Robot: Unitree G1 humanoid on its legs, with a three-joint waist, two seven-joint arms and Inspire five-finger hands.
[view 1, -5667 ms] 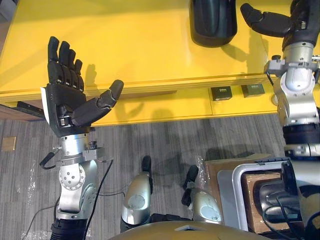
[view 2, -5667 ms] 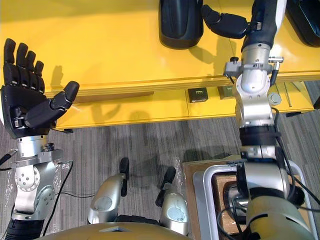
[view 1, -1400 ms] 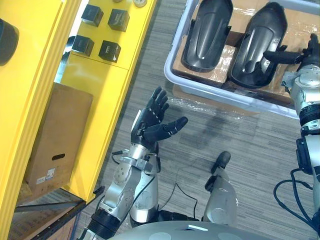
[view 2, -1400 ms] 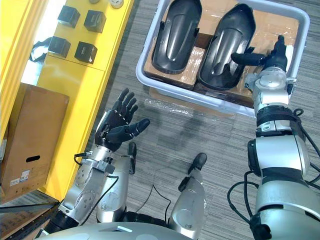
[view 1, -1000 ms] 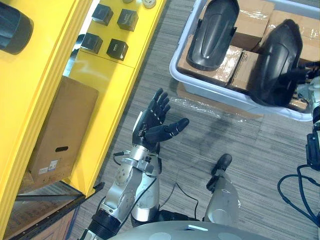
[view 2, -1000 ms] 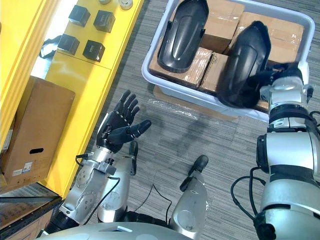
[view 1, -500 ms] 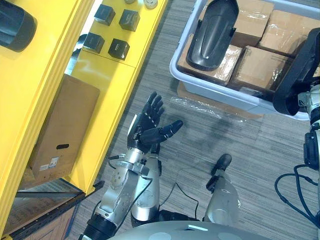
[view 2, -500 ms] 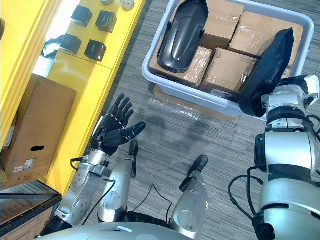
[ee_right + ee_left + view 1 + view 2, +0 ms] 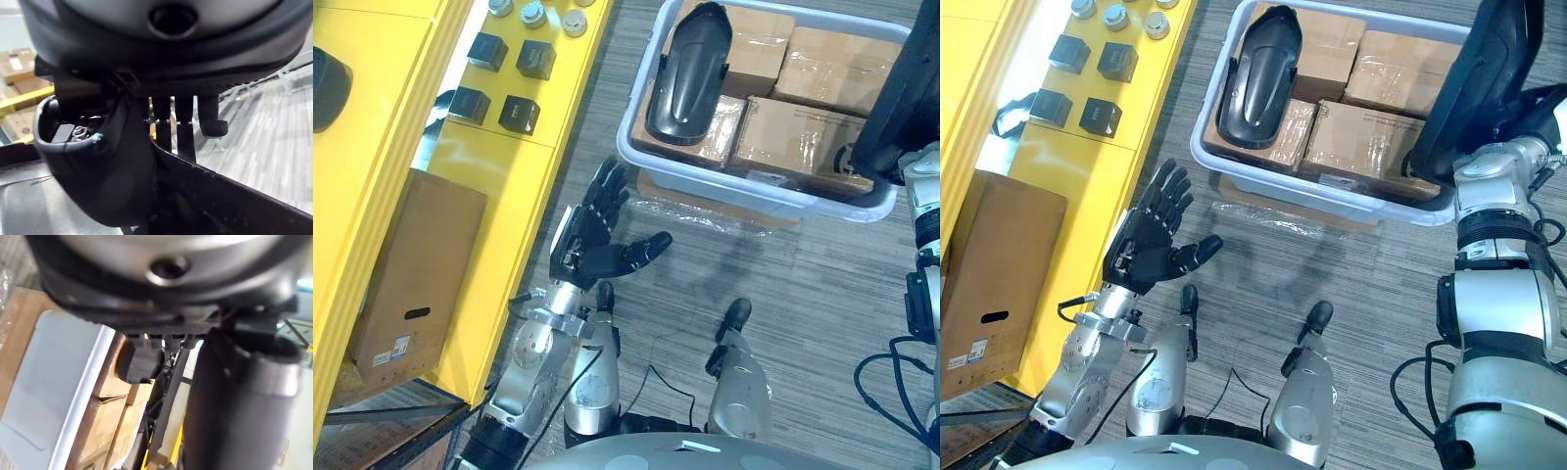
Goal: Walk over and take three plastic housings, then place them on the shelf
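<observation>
My right hand (image 9: 1540, 106) is shut on a black plastic housing (image 9: 1491, 69) and holds it upright, lifted above the right end of the grey bin (image 9: 1317, 199). In the right wrist view its fingers (image 9: 183, 122) curl over the housing's edge (image 9: 98, 186). A second black housing (image 9: 688, 73) lies on cardboard boxes in the bin's left half. Another dark housing (image 9: 325, 88) rests on the yellow shelf's top at the far left. My left hand (image 9: 592, 240) is open, palm facing sideways, over the floor between shelf and bin.
The yellow shelf (image 9: 382, 147) runs along the left, with small black boxes (image 9: 489, 49) on a lower level and a cardboard box (image 9: 401, 264) beneath. Taped cardboard boxes (image 9: 803, 132) fill the bin. Grey floor lies between shelf and bin.
My right hand has lifted the housing up out of the bin and turned it upright. The left hand stays open. The camera has turned a lot.
</observation>
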